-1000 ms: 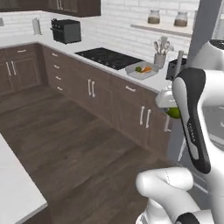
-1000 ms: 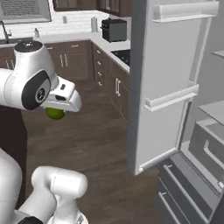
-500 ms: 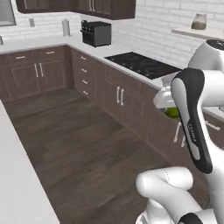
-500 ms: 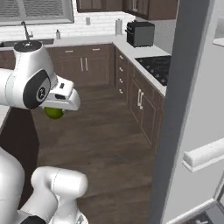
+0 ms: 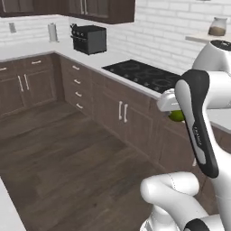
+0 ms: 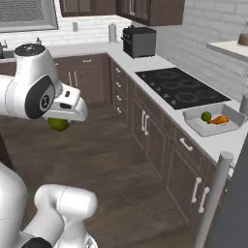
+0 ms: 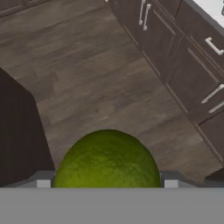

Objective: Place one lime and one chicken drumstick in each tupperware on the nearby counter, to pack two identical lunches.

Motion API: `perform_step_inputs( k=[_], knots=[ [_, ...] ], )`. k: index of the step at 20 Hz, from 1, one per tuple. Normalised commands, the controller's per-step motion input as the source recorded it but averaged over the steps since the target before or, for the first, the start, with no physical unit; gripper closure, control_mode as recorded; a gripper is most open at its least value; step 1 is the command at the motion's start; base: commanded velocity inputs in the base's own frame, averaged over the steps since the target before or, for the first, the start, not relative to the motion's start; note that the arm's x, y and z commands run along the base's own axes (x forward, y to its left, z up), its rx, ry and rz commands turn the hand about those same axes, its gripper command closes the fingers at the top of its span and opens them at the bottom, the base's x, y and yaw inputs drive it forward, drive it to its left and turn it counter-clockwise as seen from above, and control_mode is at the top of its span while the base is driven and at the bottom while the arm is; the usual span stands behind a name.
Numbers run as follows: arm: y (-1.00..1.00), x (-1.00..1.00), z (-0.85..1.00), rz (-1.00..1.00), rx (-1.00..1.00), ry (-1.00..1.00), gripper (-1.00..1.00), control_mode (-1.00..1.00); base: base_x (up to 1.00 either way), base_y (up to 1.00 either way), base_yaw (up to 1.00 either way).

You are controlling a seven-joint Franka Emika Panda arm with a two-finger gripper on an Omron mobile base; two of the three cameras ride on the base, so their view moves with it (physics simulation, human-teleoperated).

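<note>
So the end effector (image 6: 59, 121) is pinching a lime (image 7: 107, 159), glossy, round, pebbly green skin, tucked right under the hand over the dark wood-plank floor (image 7: 100, 74). Since a second ago the whole view swung: the open fridge is gone and the pale smooth counter (image 6: 160, 77) has come in ahead and off to the side. I'd say the base is driving over to drop it off. On the near side of the flat black cooktop (image 6: 180, 87), a clear square tupperware (image 6: 216, 121) already has one lime and an orange drumstick (image 6: 219, 119).
</note>
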Motion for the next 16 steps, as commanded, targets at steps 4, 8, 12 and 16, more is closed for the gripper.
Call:
perform_step_inputs(
  k=[4,8,12,16],
  knots=[
    [0.0,0.0,0.0,0.0,0.0,0.0,1.0,1.0,0.88,0.01,-0.57],
    [0.0,0.0,0.0,0.0,0.0,0.0,1.0,1.0,0.63,0.02,-0.66],
    [0.0,0.0,0.0,0.0,0.0,0.0,1.0,1.0,0.47,0.01,-0.73],
    [0.0,0.0,0.0,0.0,0.0,0.0,1.0,1.0,0.33,0.0,-0.8]
  ],
)
